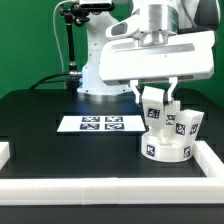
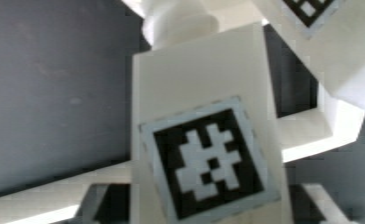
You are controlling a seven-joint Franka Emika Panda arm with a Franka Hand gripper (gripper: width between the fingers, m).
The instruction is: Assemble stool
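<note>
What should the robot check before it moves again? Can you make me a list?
1. Tool shut on the leg: ok, a finger sits on each side.
2. Held leg is over the round seat: ok.
3. Held leg lined up with its hole: cannot tell, the hole is hidden.
4. Second leg stands on the seat: ok.
5. Marker board out of the way: ok, it lies apart from the seat.
</note>
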